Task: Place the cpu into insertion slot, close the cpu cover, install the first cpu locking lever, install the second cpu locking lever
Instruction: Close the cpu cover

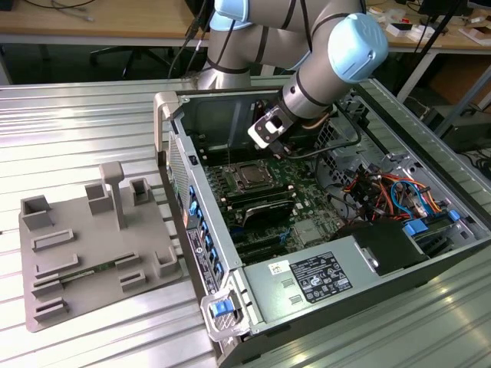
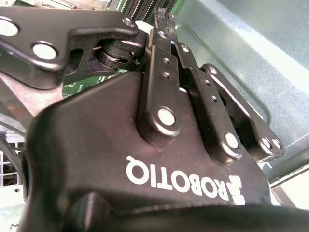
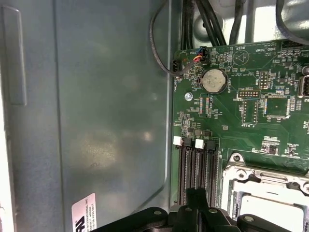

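Observation:
In the exterior view my gripper (image 1: 275,153) reaches into the open computer case, just beyond the insertion slot (image 1: 249,177) on the green board. In both wrist views the gripper (image 3: 195,195) (image 2: 163,19) stands shut, its black fingertips pressed together with nothing seen between them. It hovers over the long memory slots (image 3: 195,169), beside the socket. The cpu (image 3: 270,207) shows as a pale grey square inside the socket. The silver cpu cover (image 3: 256,176) lies flat around it as a frame. How the locking levers stand cannot be made out.
A grey fixture plate (image 1: 92,253) with raised blocks lies on the ribbed table at the exterior view's left. Inside the case are a black-finned module (image 1: 265,207), a power supply (image 1: 307,280) and bundled cables (image 1: 383,188). The teal case wall (image 3: 96,121) runs beside the board.

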`<state>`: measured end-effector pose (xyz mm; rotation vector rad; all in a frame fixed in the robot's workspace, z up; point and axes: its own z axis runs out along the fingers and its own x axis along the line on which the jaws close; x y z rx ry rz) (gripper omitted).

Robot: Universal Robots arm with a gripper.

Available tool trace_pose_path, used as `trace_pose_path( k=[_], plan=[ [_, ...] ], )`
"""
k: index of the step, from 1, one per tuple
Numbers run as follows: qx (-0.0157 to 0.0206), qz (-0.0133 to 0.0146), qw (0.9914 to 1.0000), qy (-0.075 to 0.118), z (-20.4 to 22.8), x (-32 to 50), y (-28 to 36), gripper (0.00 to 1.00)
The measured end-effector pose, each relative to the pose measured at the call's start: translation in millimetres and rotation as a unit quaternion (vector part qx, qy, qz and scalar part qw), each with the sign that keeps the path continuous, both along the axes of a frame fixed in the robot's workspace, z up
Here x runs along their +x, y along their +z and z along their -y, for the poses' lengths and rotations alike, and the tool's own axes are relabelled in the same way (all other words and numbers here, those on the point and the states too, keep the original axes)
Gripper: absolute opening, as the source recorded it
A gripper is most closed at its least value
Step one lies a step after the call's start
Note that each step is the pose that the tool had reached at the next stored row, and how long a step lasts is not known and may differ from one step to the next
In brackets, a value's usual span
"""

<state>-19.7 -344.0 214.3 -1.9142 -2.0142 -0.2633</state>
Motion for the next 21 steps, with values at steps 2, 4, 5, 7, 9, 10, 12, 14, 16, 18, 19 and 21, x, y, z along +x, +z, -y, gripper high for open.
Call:
trace_pose_path(
  k=[2,4,5,7,9,10,12,14,16,18,19,21],
  plan=[
    [0.0028,0.0000,1.00000,0.000,0.0,0.0,0.0,0.11],
    [0.0054,0.0000,0.99999,0.000,0.0,0.0,0.0,0.11],
    [0.0076,0.0000,0.99997,0.000,0.0,0.0,0.0,0.11],
    [0.0106,0.0000,0.99994,0.000,0.0,0.0,0.0,0.11],
    [0.0128,0.0000,0.99992,0.000,0.1,0.0,0.0,0.11],
    [0.0146,0.0000,0.99989,0.000,0.1,0.0,0.0,0.11],
    [0.0184,0.0000,0.99983,0.000,0.1,0.0,0.0,0.11],
    [0.0222,0.0000,0.99975,0.000,0.1,0.0,0.0,0.11],
    [0.0252,0.0000,0.99968,0.000,0.1,0.0,0.0,0.11],
    [0.0284,0.0000,0.99960,0.000,0.1,0.0,0.0,0.11],
    [0.0296,0.0000,0.99956,0.000,0.1,0.0,0.0,0.11],
    [0.0344,0.0000,0.99941,0.000,0.1,0.0,0.0,0.11]
  ],
)
